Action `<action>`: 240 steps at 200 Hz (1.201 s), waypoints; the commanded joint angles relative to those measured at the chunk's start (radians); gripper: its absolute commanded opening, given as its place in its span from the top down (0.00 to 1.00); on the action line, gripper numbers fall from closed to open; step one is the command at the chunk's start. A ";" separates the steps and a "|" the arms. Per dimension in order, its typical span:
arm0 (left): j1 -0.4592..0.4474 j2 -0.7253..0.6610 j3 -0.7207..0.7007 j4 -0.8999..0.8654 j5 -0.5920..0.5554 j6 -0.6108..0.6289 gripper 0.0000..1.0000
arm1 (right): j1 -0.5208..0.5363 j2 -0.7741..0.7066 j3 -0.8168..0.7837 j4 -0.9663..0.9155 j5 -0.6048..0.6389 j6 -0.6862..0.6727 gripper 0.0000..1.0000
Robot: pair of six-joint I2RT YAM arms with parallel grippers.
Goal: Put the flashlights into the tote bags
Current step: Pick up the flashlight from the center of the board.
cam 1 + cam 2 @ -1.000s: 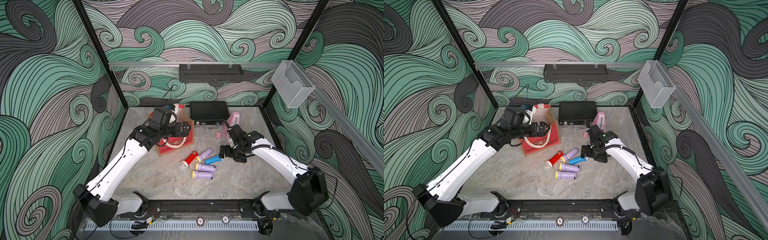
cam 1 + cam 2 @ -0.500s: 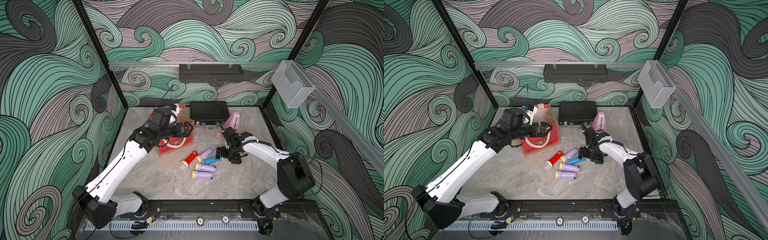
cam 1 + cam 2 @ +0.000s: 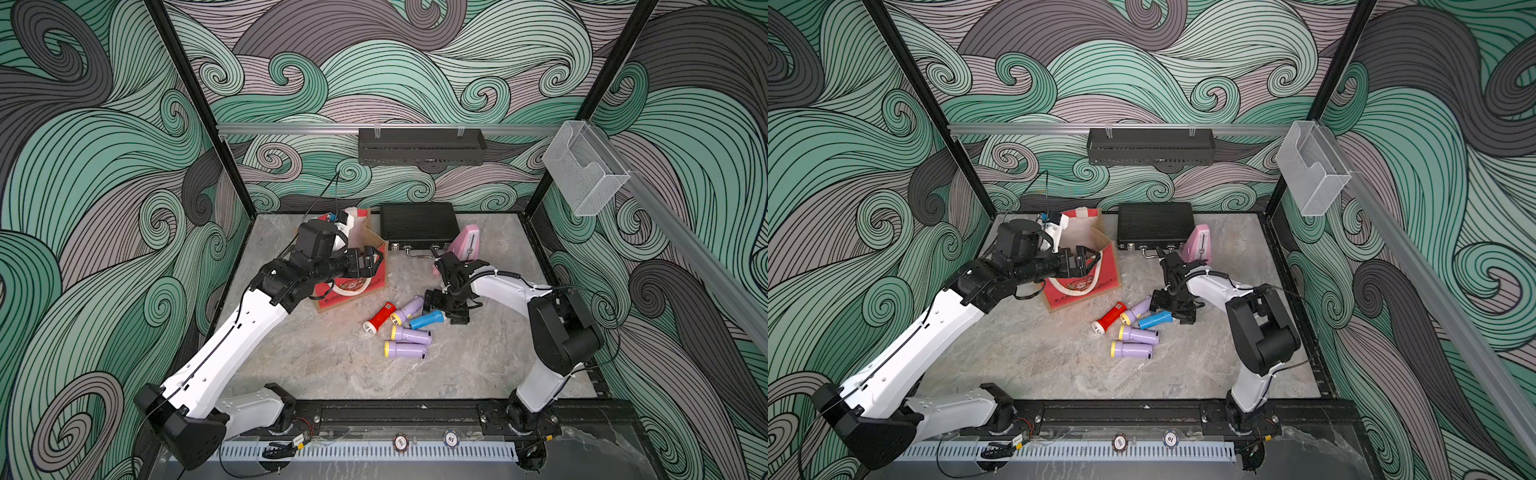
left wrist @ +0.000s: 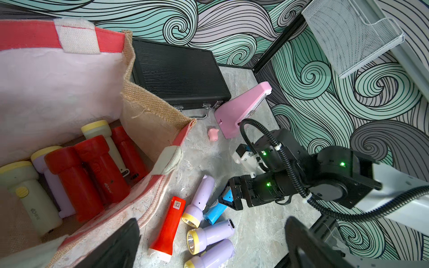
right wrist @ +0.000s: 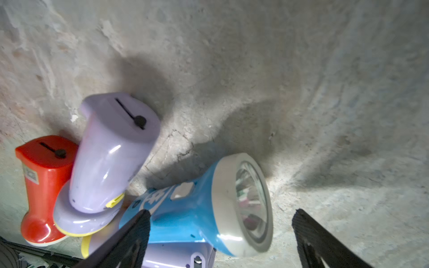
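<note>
Swirl-patterned green-grey walls (image 3: pixel 415 62); grey marbled tabletop (image 3: pixel 332 365); black shelf (image 3: pixel 422 145) on back rail (image 3: pixel 291 128); wire-mesh bin (image 3: pixel 582 170) on side wall.

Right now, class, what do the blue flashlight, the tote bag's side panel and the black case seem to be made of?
Blue flashlight: probably glossy plastic, sharp highlights. Tote bag side panel: coarse jute-like weave, frayed threads. Black case: matte ribbed shell, plastic or metal unclear.
</note>
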 commanded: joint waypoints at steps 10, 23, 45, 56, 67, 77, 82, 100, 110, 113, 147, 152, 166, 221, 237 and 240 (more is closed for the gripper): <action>-0.005 -0.035 -0.013 -0.005 -0.030 -0.012 0.01 | -0.006 0.028 0.008 0.021 -0.028 0.052 0.07; -0.005 -0.041 -0.015 -0.008 -0.033 -0.012 0.01 | -0.006 0.031 0.004 0.023 -0.026 0.058 0.08; -0.005 -0.046 -0.016 -0.014 -0.034 -0.010 0.01 | -0.005 0.032 -0.004 0.031 -0.024 0.069 0.10; -0.005 -0.045 -0.016 -0.014 -0.033 -0.011 0.01 | -0.005 0.032 -0.011 0.038 -0.025 0.078 0.11; -0.005 -0.045 -0.016 -0.014 -0.033 -0.011 0.01 | -0.005 0.033 -0.017 0.046 -0.028 0.084 0.13; -0.005 -0.045 -0.017 -0.014 -0.034 -0.011 0.01 | -0.005 0.035 -0.022 0.051 -0.029 0.091 0.16; -0.005 -0.046 -0.017 -0.014 -0.033 -0.010 0.01 | -0.005 0.037 -0.024 0.056 -0.030 0.093 0.16; -0.005 -0.047 -0.020 -0.015 -0.031 -0.010 0.01 | -0.005 0.042 -0.029 0.064 -0.032 0.104 0.17; -0.005 -0.050 -0.023 -0.014 -0.031 -0.010 0.02 | -0.005 0.043 -0.029 0.065 -0.029 0.107 0.17; -0.004 -0.051 -0.024 -0.015 -0.031 -0.010 0.01 | -0.005 0.044 -0.029 0.065 -0.027 0.107 0.18; -0.005 -0.061 -0.034 -0.015 -0.031 -0.012 0.01 | -0.005 0.047 -0.026 0.063 -0.001 0.110 0.29; -0.005 -0.063 -0.034 -0.015 -0.031 -0.011 0.01 | -0.005 0.047 -0.026 0.064 0.003 0.110 0.31; -0.005 -0.066 -0.036 -0.015 -0.032 -0.011 0.01 | -0.005 0.048 -0.026 0.062 0.018 0.109 0.33; -0.004 -0.075 -0.038 -0.026 -0.037 -0.008 0.01 | -0.009 0.049 -0.019 0.061 0.065 0.092 0.38; -0.005 -0.077 -0.036 -0.026 -0.038 -0.006 0.02 | -0.010 0.040 -0.011 0.052 0.081 0.080 0.39; -0.005 -0.078 -0.036 -0.027 -0.039 -0.006 0.01 | -0.011 0.038 -0.010 0.050 0.085 0.078 0.39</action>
